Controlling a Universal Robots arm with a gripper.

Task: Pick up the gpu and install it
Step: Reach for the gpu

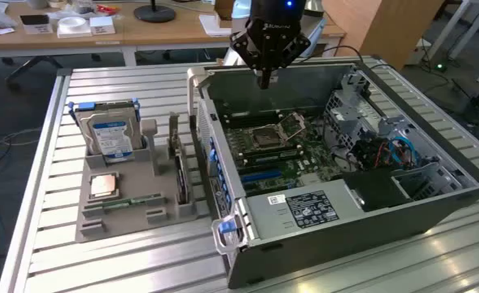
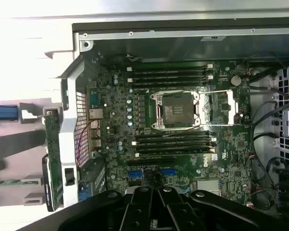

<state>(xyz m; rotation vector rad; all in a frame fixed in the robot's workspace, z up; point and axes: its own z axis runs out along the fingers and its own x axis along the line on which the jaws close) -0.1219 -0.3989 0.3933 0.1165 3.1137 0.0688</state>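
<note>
The gpu (image 1: 177, 160) stands on edge in a slot of the grey holder (image 1: 125, 221), at the exterior view's left of the open computer case (image 1: 337, 201). In the wrist view the gpu (image 2: 52, 149) is a thin green and black strip just outside the case wall. My gripper (image 1: 263, 82) hangs above the far part of the case, over the motherboard (image 1: 276, 149), well away from the gpu. Its black fingers (image 2: 143, 211) are shut together with nothing between them.
The holder also carries a silver hard drive (image 1: 110, 135) with a blue label, a processor chip (image 1: 104, 184) and a RAM stick (image 1: 133, 201). The open processor socket (image 2: 176, 109), dark slots and cables (image 1: 390, 152) lie inside the case. A wooden desk (image 1: 100, 33) stands behind.
</note>
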